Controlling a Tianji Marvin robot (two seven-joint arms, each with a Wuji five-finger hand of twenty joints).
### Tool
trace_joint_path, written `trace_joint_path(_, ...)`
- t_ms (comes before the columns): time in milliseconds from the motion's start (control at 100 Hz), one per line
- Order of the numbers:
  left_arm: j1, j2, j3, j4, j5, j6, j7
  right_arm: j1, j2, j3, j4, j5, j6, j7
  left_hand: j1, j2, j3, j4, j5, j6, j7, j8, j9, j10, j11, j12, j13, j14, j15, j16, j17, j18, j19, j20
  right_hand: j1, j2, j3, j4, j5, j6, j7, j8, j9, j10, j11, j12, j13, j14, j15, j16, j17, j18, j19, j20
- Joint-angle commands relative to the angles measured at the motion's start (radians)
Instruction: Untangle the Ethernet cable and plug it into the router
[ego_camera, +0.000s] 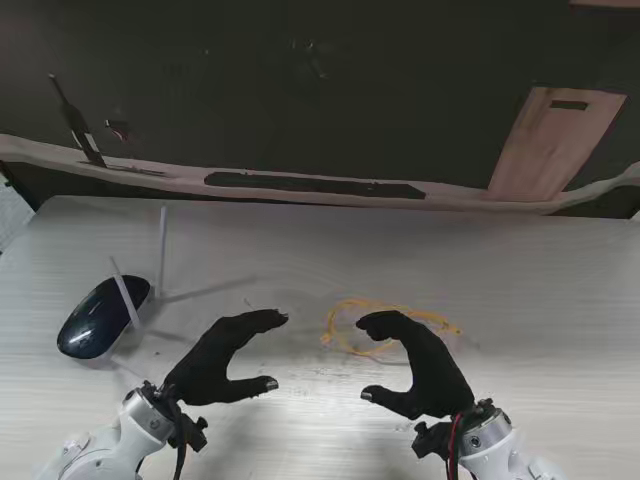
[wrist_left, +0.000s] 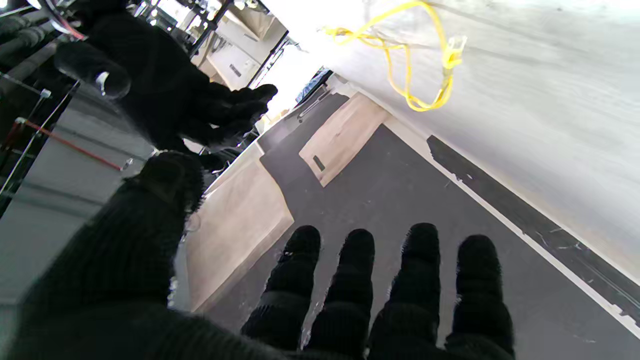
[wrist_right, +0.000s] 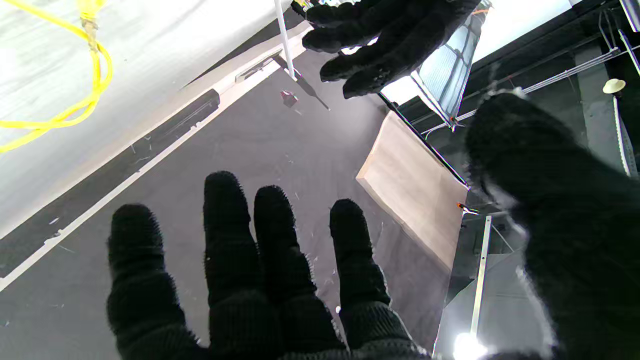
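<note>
Stand view: we hold both gloved hands raised over the pale table (ego_camera: 560, 300), palms turned toward each other. Our left hand (ego_camera: 215, 362) has its fingers spread and gently curved, thumb apart from them, grasping nothing. Our right hand (ego_camera: 420, 368) mirrors it, fingers arched and released, likewise empty.

The yellow Ethernet cable (ego_camera: 385, 325) lies in a loose tangle of loops on the table, just beyond the fingertips of our right hand and between the two hands' fingertips, a little toward the right one (whether the fingertips touch it we cannot tell; they appear to hover over its near edge). The router (ego_camera: 100, 315), a dark rounded body with thin white antennas, sits on the table well apart from the cable, on the outer side of our left hand, past its knuckles.

Left wrist view: four fingers (wrist_left: 357, 280) extend straight and separated, the thumb (wrist_left: 150, 220) held wide; the cable (wrist_left: 415, 65) lies ahead of the fingertips with a clear plug (wrist_left: 452, 52) showing at one end, and our right hand (wrist_left: 170, 100) is seen across from it.

Right wrist view: the fingers (wrist_right: 272, 250) are apart and slack, the thumb (wrist_right: 545, 200) held off to one side; a yellow loop of cable (wrist_right: 95, 65) lies beyond the fingertips, and our left hand (wrist_right: 390, 35) faces it.
</note>
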Motion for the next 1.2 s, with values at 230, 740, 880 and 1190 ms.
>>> trace_joint_path(230,0.043,-0.008,-0.025,-0.02,0.04,0.005,0.026,0.002,0.002,-0.005,-0.002,0.022,0.007,0.035,-0.005,0.026,-0.019,0.014,-0.011,0.002,0.006,-0.003,0.003,0.005,0.01,0.012,0.008,-0.008,0.01,0.01,-0.01,-0.021,0.014,0.015,-0.019,0.016,-0.014,-0.008,0.027,-0.005,-0.011,-0.007,0.014,-0.022,0.004,0.001,0.013,0.005,0.008,0.018,0.003,0.021,-0.026,0.026)
trace_joint_path(740,0.056,-0.008,-0.029,-0.011,0.025,0.004,0.023,0.151,0.034,0.009,0.018,-0.016,0.095,0.177,-0.001,0.032,-0.029,0.017,-0.009,0.002,0.0,-0.006,0.005,0.007,0.004,0.01,0.007,-0.005,0.006,0.008,-0.012,-0.02,0.009,0.01,0.019,0.026,-0.02,0.0,0.083,-0.018,-0.02,-0.009,0.012,-0.023,-0.003,-0.002,0.011,-0.001,0.002,0.016,-0.003,0.006,-0.037,0.027)
trace_joint_path(880,0.055,-0.009,-0.032,-0.009,0.029,-0.002,0.027,0.248,0.049,-0.006,0.061,-0.079,0.143,0.23,0.002,0.032,-0.031,0.018,-0.006,0.0,-0.001,-0.006,0.008,0.008,0.005,0.01,0.009,-0.005,0.007,0.008,-0.012,-0.02,0.009,0.01,0.026,0.019,-0.017,0.001,0.067,-0.027,-0.021,-0.007,-0.015,-0.033,-0.003,0.0,-0.008,-0.019,-0.006,0.013,-0.02,-0.021,-0.053,0.018)
trace_joint_path(1190,0.048,-0.009,-0.037,0.003,0.016,-0.006,0.02,0.45,0.076,-0.113,0.202,-0.26,0.249,0.286,0.004,0.039,-0.035,0.019,-0.003,0.002,-0.001,-0.006,0.014,0.009,0.005,0.01,0.013,0.0,0.01,0.009,-0.011,-0.02,0.01,0.01,0.046,-0.054,0.031,-0.004,-0.02,-0.066,0.011,0.01,-0.147,-0.077,0.0,0.001,-0.122,-0.098,-0.082,-0.032,-0.091,-0.135,-0.117,-0.027)
